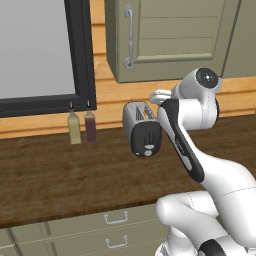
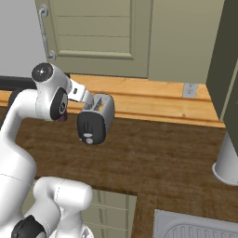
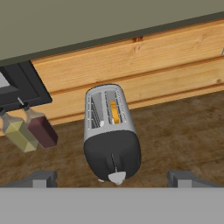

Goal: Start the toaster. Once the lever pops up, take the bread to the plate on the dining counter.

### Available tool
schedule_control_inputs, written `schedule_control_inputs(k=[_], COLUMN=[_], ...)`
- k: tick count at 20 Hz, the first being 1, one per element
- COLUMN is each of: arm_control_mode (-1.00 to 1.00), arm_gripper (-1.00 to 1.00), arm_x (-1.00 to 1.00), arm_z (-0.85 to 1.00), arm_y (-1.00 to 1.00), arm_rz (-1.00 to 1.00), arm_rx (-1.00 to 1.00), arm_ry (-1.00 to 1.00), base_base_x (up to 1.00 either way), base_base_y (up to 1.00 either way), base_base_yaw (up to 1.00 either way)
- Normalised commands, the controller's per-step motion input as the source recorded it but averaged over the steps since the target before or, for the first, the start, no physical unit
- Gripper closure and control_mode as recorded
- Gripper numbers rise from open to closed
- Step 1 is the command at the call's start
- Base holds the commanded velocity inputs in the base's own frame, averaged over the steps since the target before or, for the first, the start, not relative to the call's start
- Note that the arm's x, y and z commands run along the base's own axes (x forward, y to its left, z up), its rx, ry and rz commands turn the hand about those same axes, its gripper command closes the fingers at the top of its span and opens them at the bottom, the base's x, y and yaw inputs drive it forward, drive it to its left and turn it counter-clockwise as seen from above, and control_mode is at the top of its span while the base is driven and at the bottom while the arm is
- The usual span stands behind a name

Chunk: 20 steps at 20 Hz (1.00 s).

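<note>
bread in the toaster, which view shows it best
The hand view: it looks down into the toaster slots, and the bread shows as an orange slice in one slot. In the left base view the arm covers part of the toaster; the right base view shows the toaster, but the bread shows only as a bit of orange.

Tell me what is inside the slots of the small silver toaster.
In the small rounded silver toaster, one slot holds a thin tan-orange bread slice, seen edge-on; its lower part is hidden. The other slot shows only wire guides.

bottles (image 3: 30,129) left of toaster (image 3: 111,131)
</note>
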Motion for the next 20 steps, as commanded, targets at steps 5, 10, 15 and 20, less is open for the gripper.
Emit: schedule_control_inputs(k=[5, 10, 15, 20], arm_control_mode=[-1.0, -1.0, -1.0, -1.0], arm_gripper=[-1.0, -1.0, -1.0, -1.0], arm_x=[0.0, 0.0, 0.0, 0.0], arm_z=[0.0, 0.0, 0.0, 0.0], arm_y=[0.0, 0.0, 0.0, 0.0], arm_rz=[0.0, 0.0, 0.0, 0.0], arm_rx=[0.0, 0.0, 0.0, 0.0], arm_ry=[0.0, 0.0, 0.0, 0.0], base_base_x=[0.0, 0.0, 0.0, 0.0], base_base_y=[0.0, 0.0, 0.0, 0.0], base_base_yaw=[0.0, 0.0, 0.0, 0.0])
